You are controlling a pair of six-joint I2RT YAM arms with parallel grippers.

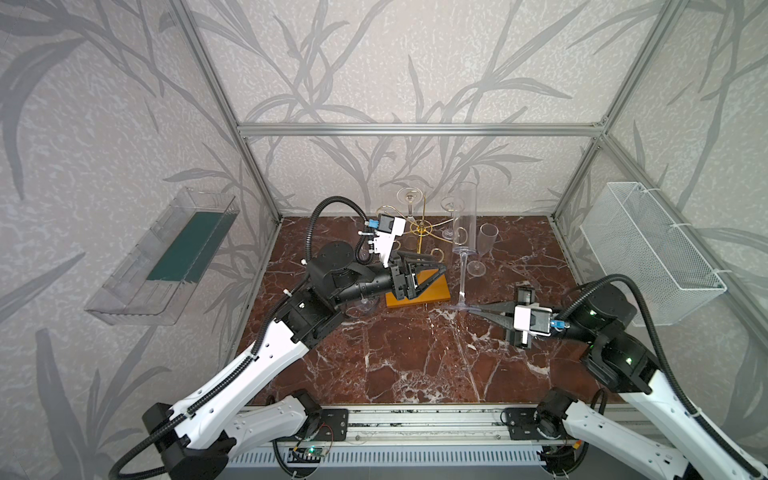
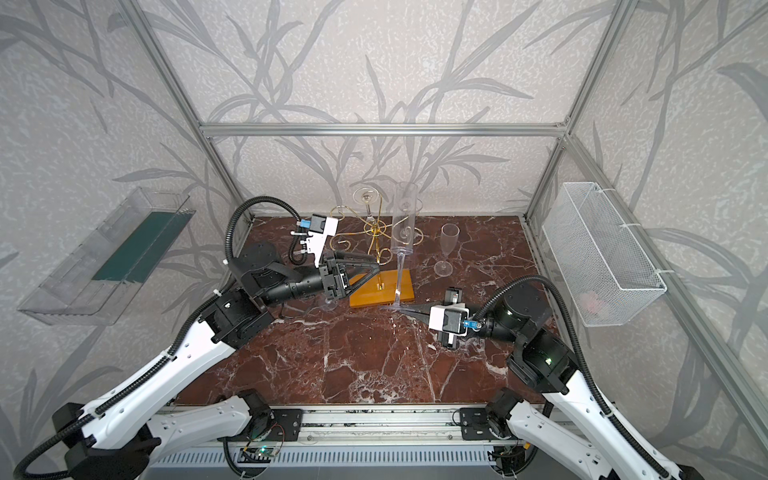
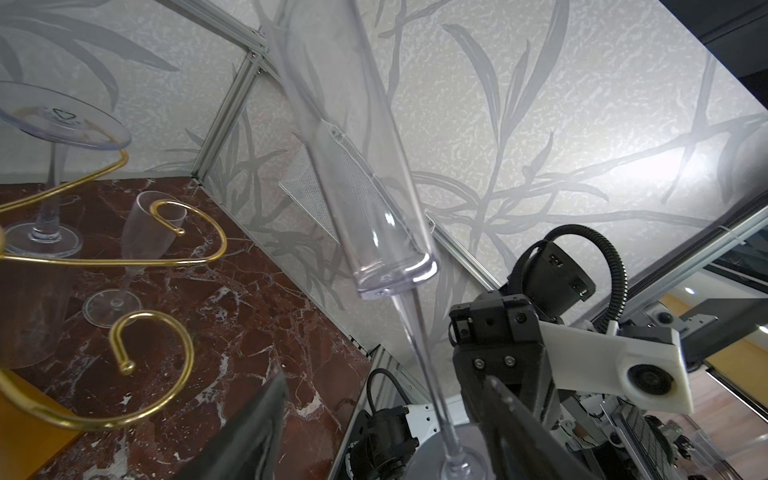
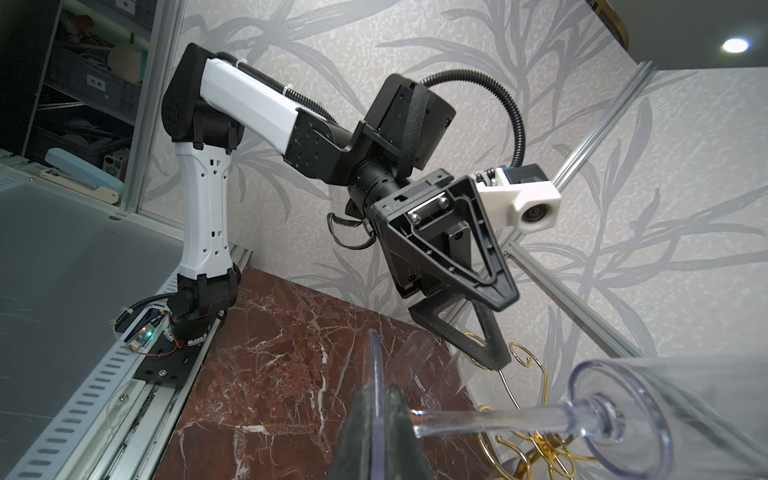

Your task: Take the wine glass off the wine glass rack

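**A:** Room around the wine glass rack (image 1: 436,295)?
**B:** Glossy red-brown marble-look tabletop (image 1: 415,353), white-veined. There is a broad open stretch on the rack's near side, with the back wall close behind it. A white wire-mesh basket (image 1: 648,249) hangs well off to the rack's right.
**A:** Rack build?
**B:** Thin gold wire, spiral-curled arms, flat orange-yellow wooden base.
**A:** The wine glass (image 1: 464,216)?
**B:** Tall clear flute, upright, just right of the rack's base. The left wrist view shows it apart from the curls. Right gripper (image 1: 480,310) is clamped on its round foot.
**A:** Left gripper (image 4: 503,330)?
**B:** Jaws apart, holding nothing, over the rack's base.
**A:** Smaller items?
**B:** A standing flute (image 1: 486,241) is farther right of the rack. A hanging glass (image 3: 62,116) is inverted on a rack arm. Its foot carries a moulded triangle mark, lettering too small to read.
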